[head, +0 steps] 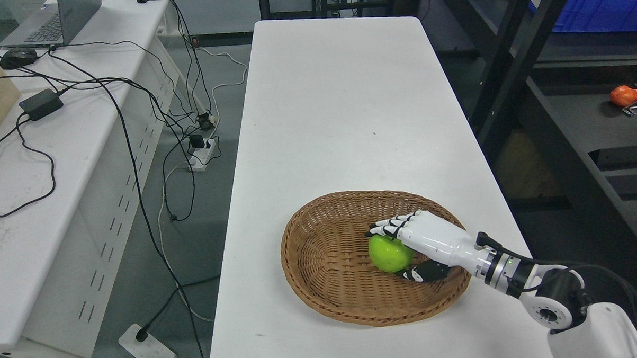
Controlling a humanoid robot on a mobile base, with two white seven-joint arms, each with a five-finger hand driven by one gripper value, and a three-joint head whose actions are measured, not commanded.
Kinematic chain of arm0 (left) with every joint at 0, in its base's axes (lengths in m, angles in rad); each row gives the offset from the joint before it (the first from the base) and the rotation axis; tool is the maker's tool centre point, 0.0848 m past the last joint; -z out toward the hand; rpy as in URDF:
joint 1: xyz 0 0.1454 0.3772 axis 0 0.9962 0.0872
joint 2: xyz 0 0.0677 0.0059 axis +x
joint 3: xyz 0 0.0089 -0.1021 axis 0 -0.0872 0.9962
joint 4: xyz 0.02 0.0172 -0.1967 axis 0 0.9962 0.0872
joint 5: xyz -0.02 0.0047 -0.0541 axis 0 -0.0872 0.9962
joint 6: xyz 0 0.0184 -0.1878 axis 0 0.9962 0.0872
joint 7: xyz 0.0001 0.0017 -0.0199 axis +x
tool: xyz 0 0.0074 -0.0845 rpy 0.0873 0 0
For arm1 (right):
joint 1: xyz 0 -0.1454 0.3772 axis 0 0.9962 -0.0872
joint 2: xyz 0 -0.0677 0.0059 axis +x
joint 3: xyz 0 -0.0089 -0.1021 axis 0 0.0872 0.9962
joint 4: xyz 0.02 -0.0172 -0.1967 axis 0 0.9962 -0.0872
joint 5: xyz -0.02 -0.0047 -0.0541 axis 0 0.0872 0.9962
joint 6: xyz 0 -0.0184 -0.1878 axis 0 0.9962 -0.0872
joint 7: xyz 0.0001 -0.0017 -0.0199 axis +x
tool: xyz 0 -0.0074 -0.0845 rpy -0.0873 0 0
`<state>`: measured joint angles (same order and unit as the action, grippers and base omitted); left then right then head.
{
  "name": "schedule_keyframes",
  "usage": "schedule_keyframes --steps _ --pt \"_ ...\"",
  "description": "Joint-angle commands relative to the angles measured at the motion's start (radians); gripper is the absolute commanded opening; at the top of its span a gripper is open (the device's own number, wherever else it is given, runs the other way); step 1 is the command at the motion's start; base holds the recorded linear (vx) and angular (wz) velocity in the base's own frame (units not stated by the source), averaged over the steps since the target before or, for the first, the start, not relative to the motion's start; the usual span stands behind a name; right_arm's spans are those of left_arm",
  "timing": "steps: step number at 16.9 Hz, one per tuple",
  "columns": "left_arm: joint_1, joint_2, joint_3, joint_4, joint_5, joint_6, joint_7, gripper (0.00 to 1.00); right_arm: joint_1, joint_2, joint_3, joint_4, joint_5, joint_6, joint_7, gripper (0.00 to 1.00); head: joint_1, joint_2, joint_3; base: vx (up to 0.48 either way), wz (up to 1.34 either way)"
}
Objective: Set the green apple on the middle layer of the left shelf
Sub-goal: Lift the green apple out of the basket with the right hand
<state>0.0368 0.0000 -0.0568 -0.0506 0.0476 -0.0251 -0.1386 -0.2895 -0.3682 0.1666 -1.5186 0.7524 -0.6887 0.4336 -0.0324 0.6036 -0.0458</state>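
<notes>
1. Near the front right corner of the white table [342, 95], a shallow woven basket [315, 263] rests flat on the tabletop, its right rim close to the table's right edge.
2. Inside the basket, right of its centre, is the green apple [387, 254], being lifted off the woven floor.
3. Reaching in from the lower right, the right hand [419, 243] is over the basket's right side, its white and black forearm crossing the rim.
4. Its fingers [394, 224] curl over the top of the apple, and the thumb [424, 271] presses in low on the apple's near right side, so the hand is closed around the fruit.
5. The apple looks to be raised off the basket floor, though the gap beneath it is hidden by the fruit itself.
6. Beyond the table's right edge stands a dark shelf [580, 119] with several layers; on one layer, well away from the basket, lies an orange object [626, 95].
7. A blue bin [605, 14] sits on a higher layer at the top right.
8. Off the table's left edge runs a white desk [59, 164] carrying a laptop [59, 13], a mouse [18, 57], a black power adapter [41, 103] and trailing cables [141, 104].
</notes>
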Motion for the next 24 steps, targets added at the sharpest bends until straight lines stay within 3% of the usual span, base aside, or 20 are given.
schedule_keyframes --steps 1,3,4,7,9,15,24 --pt "0.000 0.018 0.000 0.000 0.000 0.001 0.001 1.00 0.036 0.069 -0.339 -0.057 -0.205 0.021 -0.018 0.00 0.0000 0.000 0.000 0.000 0.00" --pt "0.000 0.018 0.000 0.001 0.000 0.001 0.001 1.00 0.039 0.167 -0.447 -0.066 -0.203 0.090 -0.061 0.00 0.0000 0.000 0.000 0.000 0.00" --pt "0.000 0.018 0.000 0.000 0.000 -0.001 -0.001 1.00 0.044 0.198 -0.479 -0.071 -0.200 0.147 -0.144 0.00 0.0000 0.000 0.000 0.000 0.00" --pt "0.000 0.018 0.000 0.000 0.000 0.001 -0.001 1.00 0.105 0.207 -0.486 -0.081 -0.199 0.291 -0.402 0.00 0.0000 0.000 0.000 -0.022 0.04" --pt "0.000 0.018 0.000 0.000 0.000 -0.001 -0.001 1.00 0.157 0.221 -0.486 -0.103 -0.199 0.328 -0.489 0.00 0.0000 0.000 0.000 -0.111 0.10" --pt "0.000 0.018 0.000 0.000 0.000 -0.001 0.001 1.00 0.246 0.307 -0.513 -0.120 -0.199 0.331 -0.535 0.00 0.0000 0.000 0.000 -0.341 0.02" --pt "0.000 0.018 0.000 0.000 0.000 0.001 0.001 1.00 0.280 0.318 -0.512 -0.120 -0.199 0.327 -0.549 0.00 0.0000 0.000 0.000 -0.505 0.14"
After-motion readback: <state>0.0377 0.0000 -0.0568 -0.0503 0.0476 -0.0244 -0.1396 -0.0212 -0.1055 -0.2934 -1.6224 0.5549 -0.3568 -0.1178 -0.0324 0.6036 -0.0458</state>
